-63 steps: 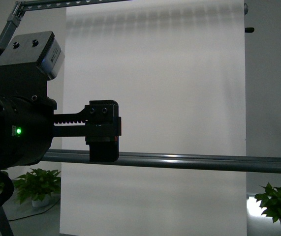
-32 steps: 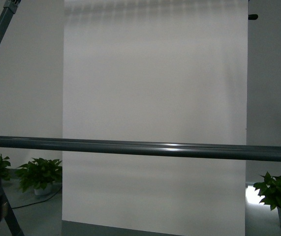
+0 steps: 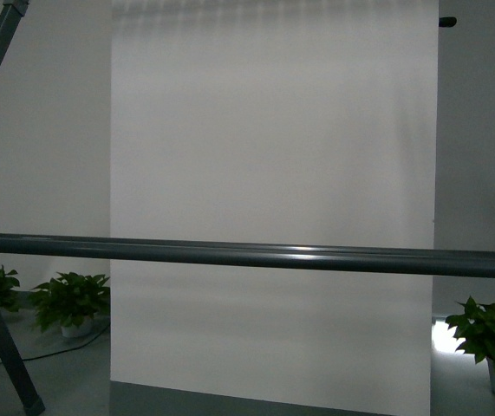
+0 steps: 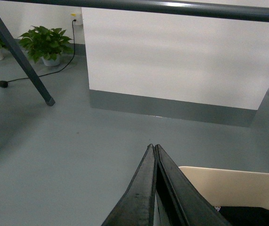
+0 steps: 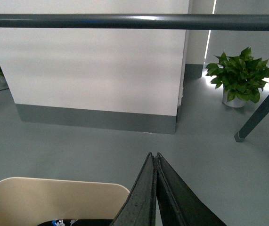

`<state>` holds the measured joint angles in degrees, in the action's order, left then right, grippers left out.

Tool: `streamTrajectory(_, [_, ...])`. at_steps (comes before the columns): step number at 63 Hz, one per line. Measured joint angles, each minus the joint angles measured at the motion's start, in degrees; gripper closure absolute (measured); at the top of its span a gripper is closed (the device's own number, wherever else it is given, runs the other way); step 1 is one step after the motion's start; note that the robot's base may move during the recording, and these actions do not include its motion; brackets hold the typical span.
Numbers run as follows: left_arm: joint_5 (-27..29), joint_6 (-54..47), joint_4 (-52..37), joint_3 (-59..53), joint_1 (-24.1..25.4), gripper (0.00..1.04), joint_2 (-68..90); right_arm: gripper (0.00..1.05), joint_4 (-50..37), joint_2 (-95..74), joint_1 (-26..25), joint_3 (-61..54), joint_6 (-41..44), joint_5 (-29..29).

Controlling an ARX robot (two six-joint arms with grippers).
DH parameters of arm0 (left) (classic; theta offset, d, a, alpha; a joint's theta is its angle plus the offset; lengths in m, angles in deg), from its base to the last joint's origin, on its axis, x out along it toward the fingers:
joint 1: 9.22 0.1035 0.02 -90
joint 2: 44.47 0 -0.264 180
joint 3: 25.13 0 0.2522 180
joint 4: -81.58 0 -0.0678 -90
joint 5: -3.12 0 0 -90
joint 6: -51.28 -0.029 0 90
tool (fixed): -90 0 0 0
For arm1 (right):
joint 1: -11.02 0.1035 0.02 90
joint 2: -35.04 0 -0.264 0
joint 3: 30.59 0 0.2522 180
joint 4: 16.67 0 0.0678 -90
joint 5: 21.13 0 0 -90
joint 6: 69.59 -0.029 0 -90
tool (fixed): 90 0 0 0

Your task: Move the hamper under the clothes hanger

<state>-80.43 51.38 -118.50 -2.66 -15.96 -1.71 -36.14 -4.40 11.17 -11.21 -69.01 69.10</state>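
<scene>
Your left claw (image 4: 154, 149) and right claw (image 5: 153, 157) are both pressed together, tips meeting, pinching nothing. Just beside each lies one rounded corner of the smooth beige plastic hamper (image 5: 54, 197), on the grey floor (image 4: 73, 150). The clothes hanger (image 3: 256, 256), glossy dark-grey round tubing, crosses at 12 o'clock; you see three leafy potted plants (image 3: 72, 303).

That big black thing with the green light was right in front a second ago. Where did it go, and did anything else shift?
The arm dropped out of the front view, leaving it unblocked. The clothes hanger bar now sits slightly higher in frame, so the camera shifted a little. White backdrop and potted plants stayed put.
</scene>
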Motion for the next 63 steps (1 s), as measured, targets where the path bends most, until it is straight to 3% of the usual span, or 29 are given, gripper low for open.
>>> streamTrajectory(9, [-1.38,0.0,1.57,-2.05,1.33,1.01,-3.56,1.03,2.16,3.54,-0.02,-1.33,0.0,-0.15])
streamTrajectory(14, [-5.73,0.0,2.89,-3.08,4.63,1.01,-5.84,1.03,3.52,5.66,-0.02,-1.95,0.0,-0.13])
streamTrajectory(19, [-6.01,0.02,4.22,-3.96,6.36,1.01,-8.13,1.03,5.14,7.98,-0.02,-2.64,0.0,-0.13])
streamTrajectory(63, [-6.49,0.0,16.13,-7.72,6.6,1.01,-25.24,1.03,18.03,24.52,-0.02,-5.35,0.0,-0.17])
